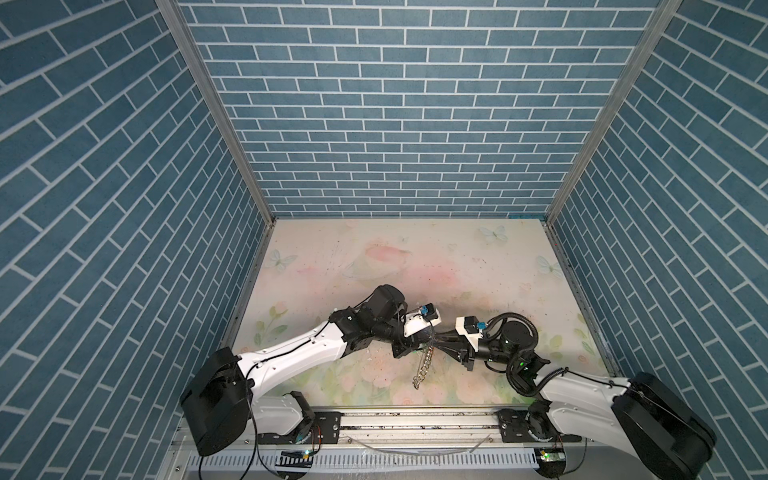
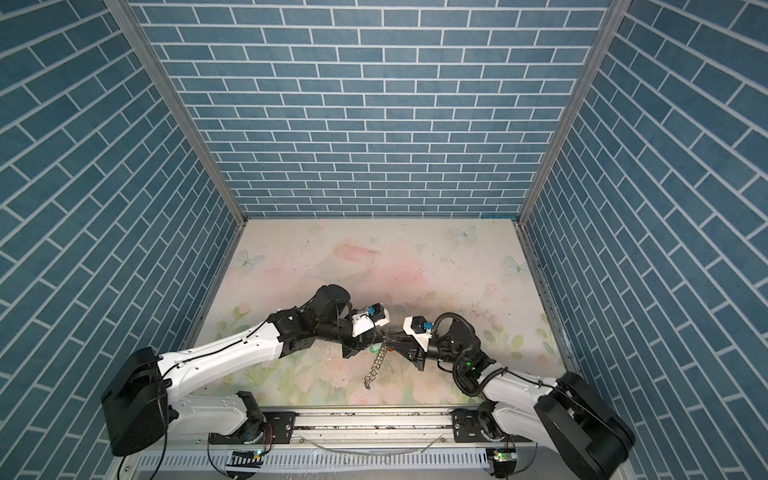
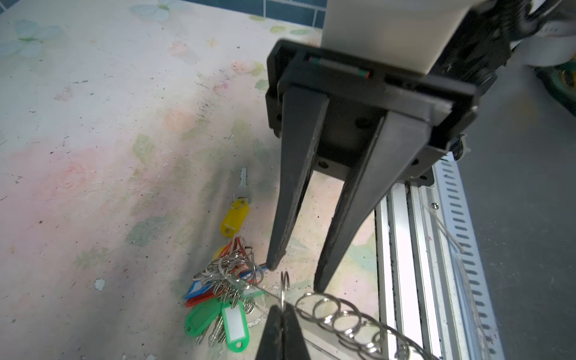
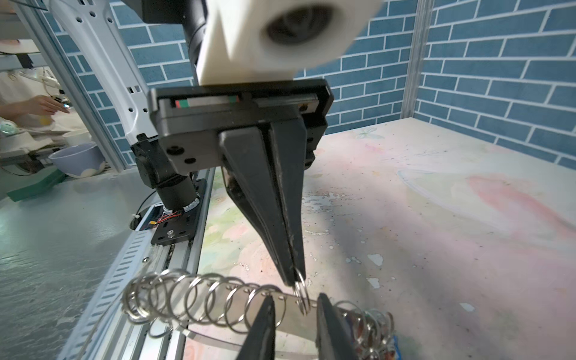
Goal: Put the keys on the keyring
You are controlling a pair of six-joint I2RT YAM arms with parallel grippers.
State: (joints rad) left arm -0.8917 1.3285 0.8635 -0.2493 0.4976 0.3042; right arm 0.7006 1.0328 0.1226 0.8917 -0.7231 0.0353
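The yellow-tagged key (image 3: 235,215) lies flat on the floral table, apart from both grippers. The keyring (image 4: 290,314), a grey plate strung with silver wire rings (image 3: 343,318), is lifted off the table and hangs as a chain in both top views (image 1: 424,365). My left gripper (image 3: 282,307) is shut on one wire ring of it; it also shows from the front (image 4: 294,277). My right gripper (image 4: 294,307) stands open, its fingers either side of that ring and the plate, with gaps showing.
A bunch of red, blue and green tagged keys (image 3: 224,296) hangs on the keyring's low end, clear of the table. A metal rail (image 1: 415,419) runs along the table's front edge. Blue brick walls close the other sides.
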